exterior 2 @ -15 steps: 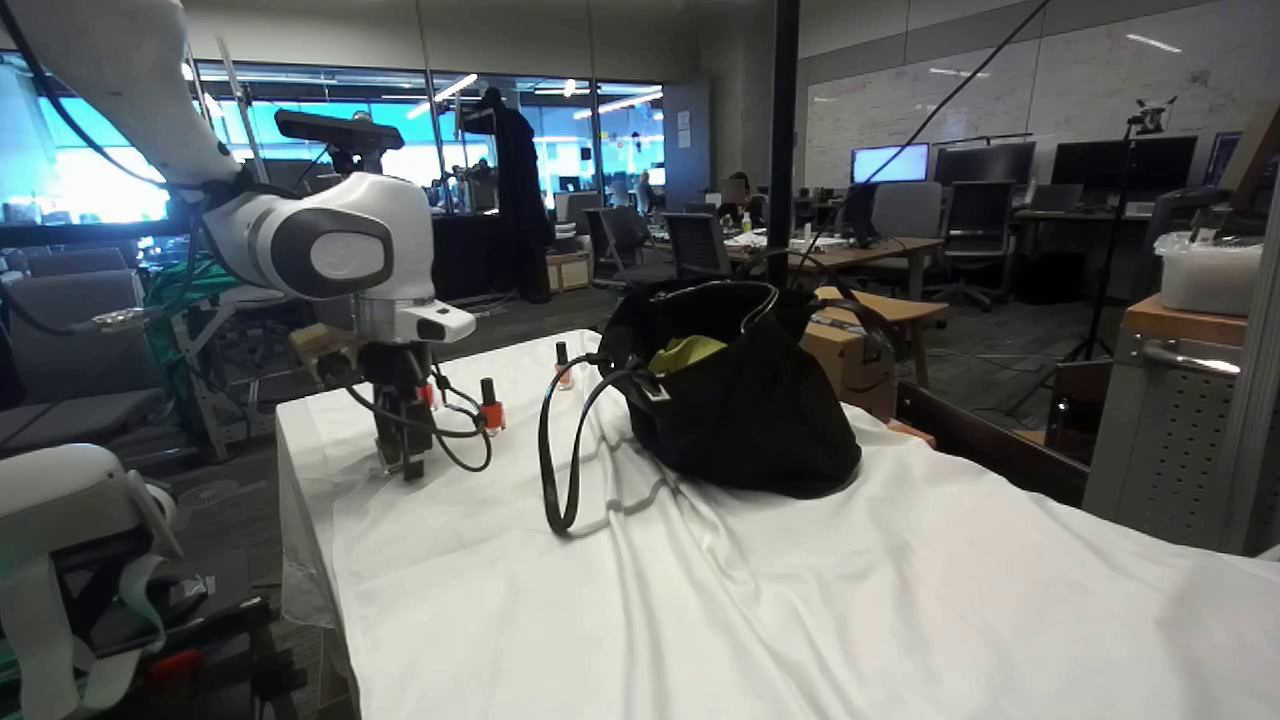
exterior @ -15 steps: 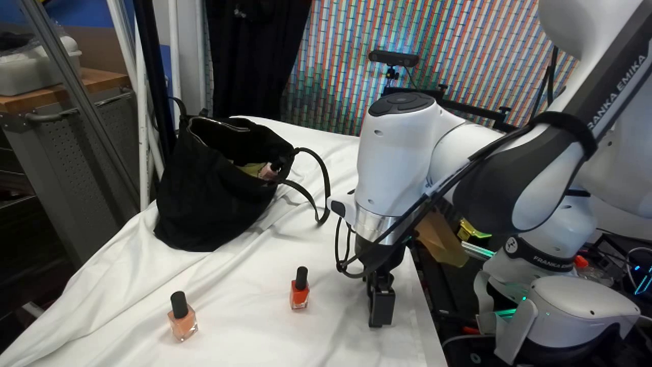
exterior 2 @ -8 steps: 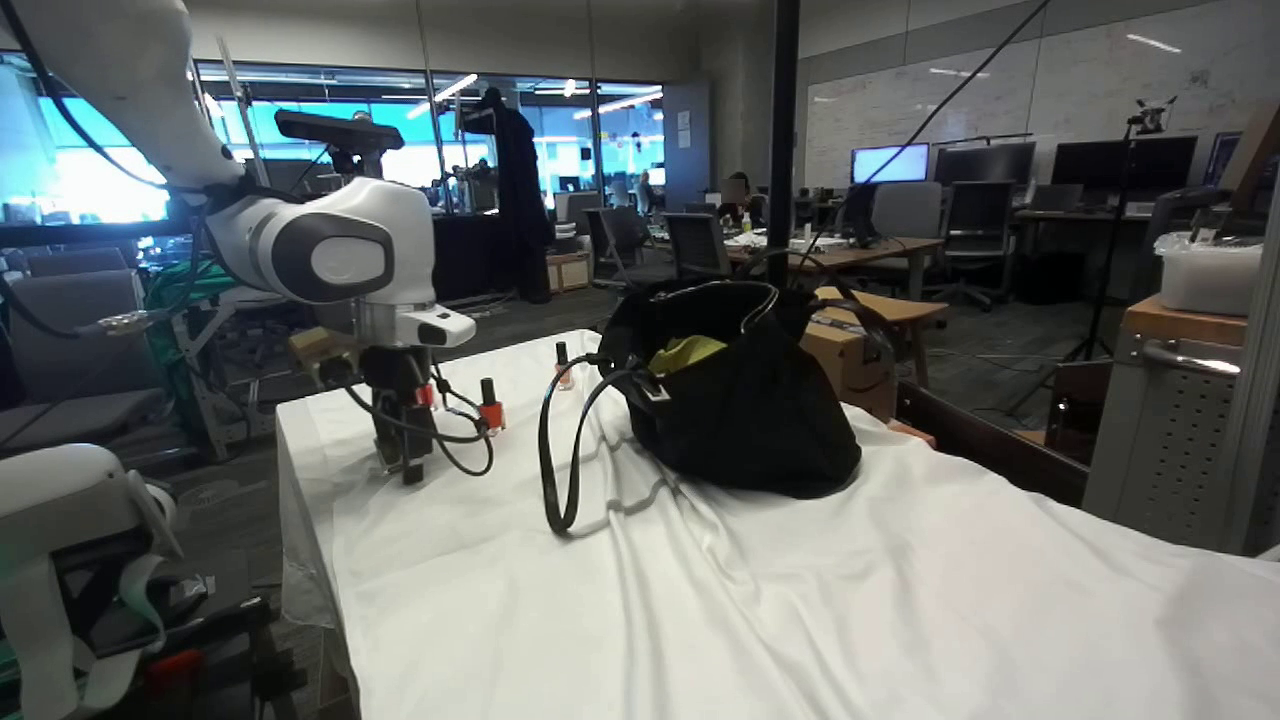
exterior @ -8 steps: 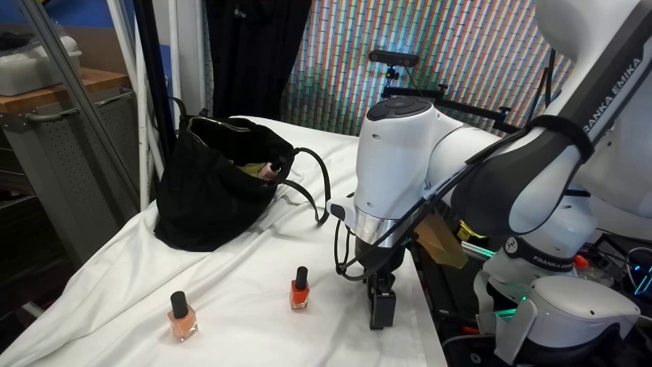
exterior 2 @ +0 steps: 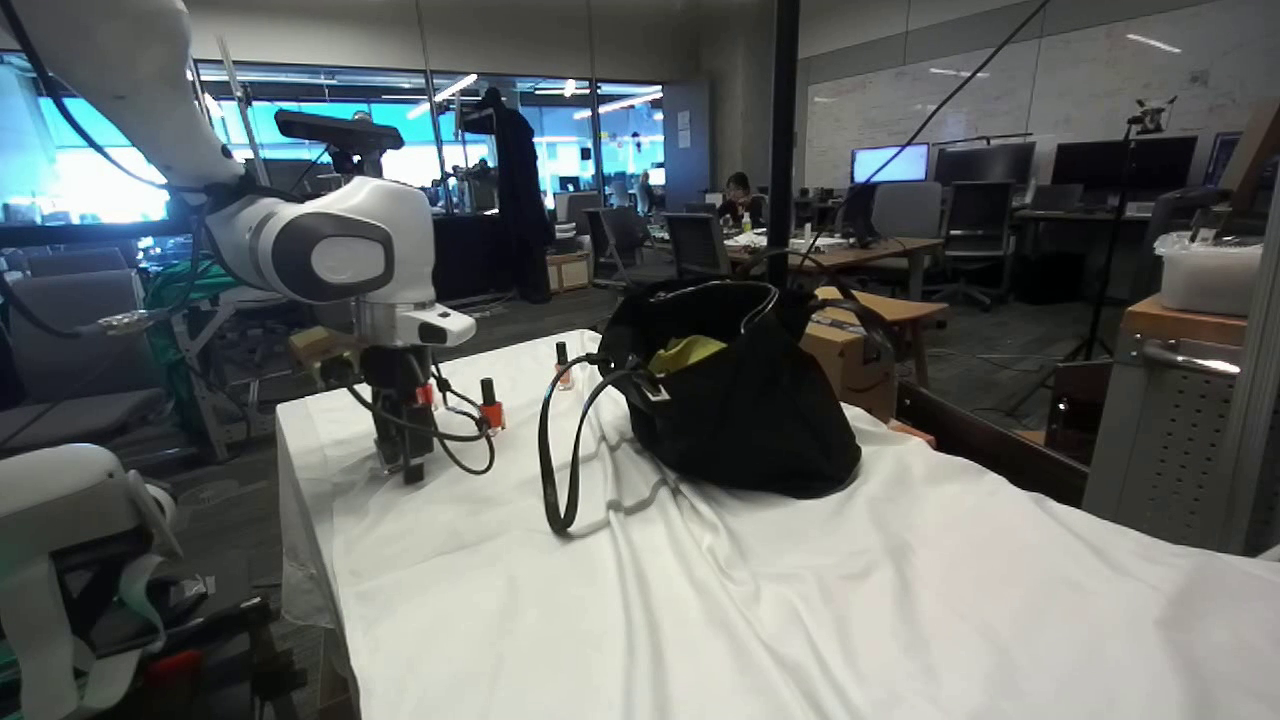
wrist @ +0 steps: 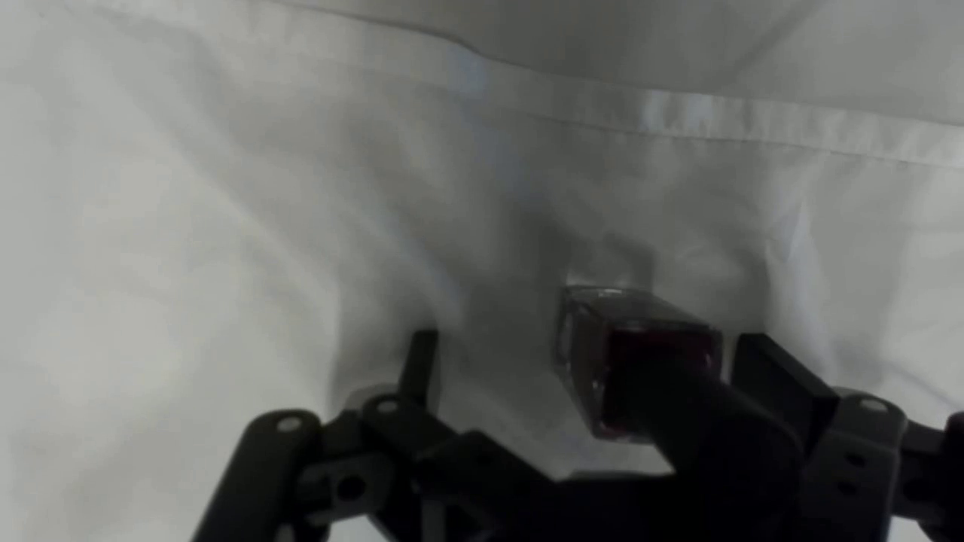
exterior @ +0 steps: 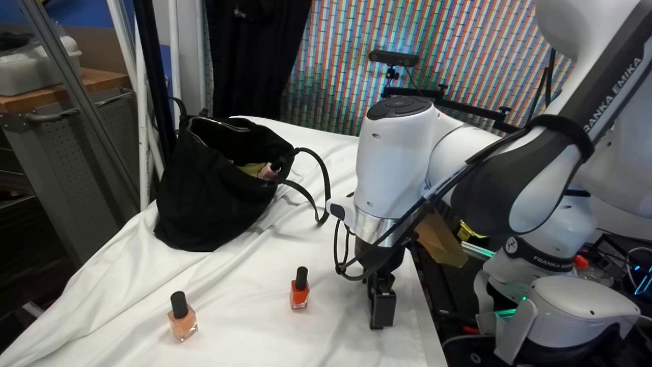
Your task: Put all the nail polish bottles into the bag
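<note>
The gripper (wrist: 587,342) stands with jaws apart, a dark red bottle (wrist: 640,335) between them near the table's (exterior: 333,344) edge; the bag (exterior: 204,204) holds a pink bottle (exterior: 268,172).

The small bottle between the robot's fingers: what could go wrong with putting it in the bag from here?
The gripper is open, but the bottle is nearer to one of its fingers, so closing might shove or tip it. The looped handle of the bag sticks out and could snag the gripper on the way over. A pale pink bottle shows in the bag's opening, so another dropped there might strike it.
</note>
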